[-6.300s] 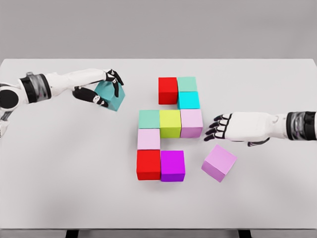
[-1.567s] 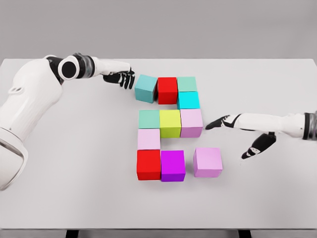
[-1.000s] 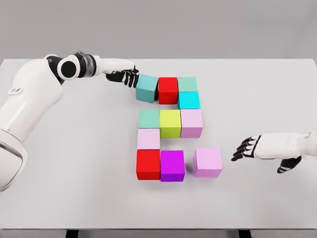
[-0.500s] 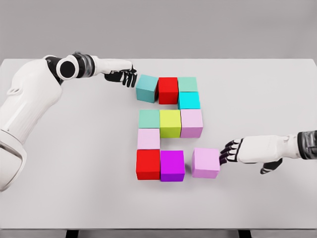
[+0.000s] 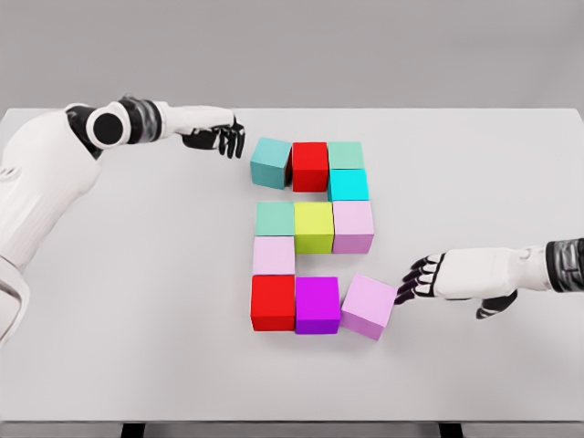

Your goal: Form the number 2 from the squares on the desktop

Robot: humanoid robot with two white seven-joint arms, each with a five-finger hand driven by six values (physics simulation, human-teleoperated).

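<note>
Coloured cubes lie grouped mid-table. The top row holds a teal cube, a red cube and a green cube, with a cyan cube below the green one. The middle row runs green, yellow, pink. A pale pink cube sits under the left end. The bottom row has red, purple and a tilted pink cube touching the purple one. My right hand is open, its fingertips against that pink cube's right side. My left hand hangs open just left of the teal cube, apart from it.
The white table stretches wide on both sides of the cubes. Its front edge runs along the bottom of the view. My left arm crosses the upper left area.
My right hand pushed the pink cube left until it met the purple cube, and the cube turned askew. My left hand drew back a little from the teal cube.
</note>
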